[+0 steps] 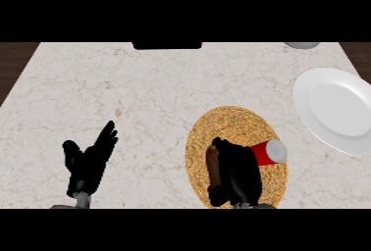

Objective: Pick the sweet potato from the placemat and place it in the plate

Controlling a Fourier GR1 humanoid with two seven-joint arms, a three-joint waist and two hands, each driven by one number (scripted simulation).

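The right hand [236,174] lies over the round woven placemat [232,120] at lower centre-right, hiding most of the brown sweet potato [212,164] along its left edge; whether it grasps it cannot be told. The white plate [337,108] sits at the right edge, and the left hand [85,164] rests released at lower left.

- No words, numbers or signs can be read anywhere on the tabletop [145,83].
- The red can [265,153] has a plain side, and no label can be read on it.
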